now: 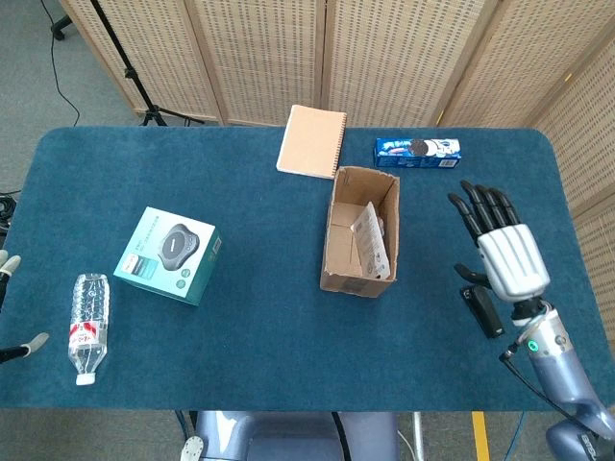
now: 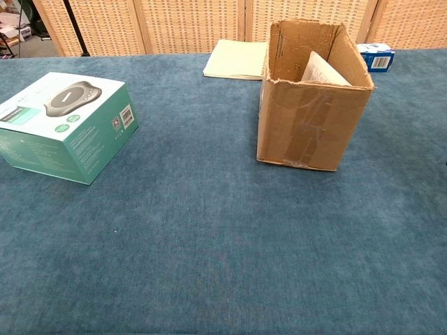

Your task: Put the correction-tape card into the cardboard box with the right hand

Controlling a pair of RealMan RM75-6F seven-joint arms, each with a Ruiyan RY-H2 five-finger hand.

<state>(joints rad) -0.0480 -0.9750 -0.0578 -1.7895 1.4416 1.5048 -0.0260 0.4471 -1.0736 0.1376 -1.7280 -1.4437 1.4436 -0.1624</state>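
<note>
The cardboard box (image 1: pixel 360 232) stands open-topped near the table's middle, also in the chest view (image 2: pixel 312 98). The correction-tape card (image 1: pixel 370 240) leans inside it against the right wall; its white upper corner (image 2: pixel 323 71) pokes above the front rim. My right hand (image 1: pixel 502 254) hovers well to the right of the box with fingers spread and nothing in it. At the far left edge of the head view only fingertips of my left hand (image 1: pixel 10 264) show; the chest view shows neither hand.
A tan notebook (image 1: pixel 312 141) and a blue cookie pack (image 1: pixel 417 150) lie behind the box. A teal product box (image 1: pixel 167 254) and a lying water bottle (image 1: pixel 88 325) are on the left side of the blue table (image 1: pixel 259 336).
</note>
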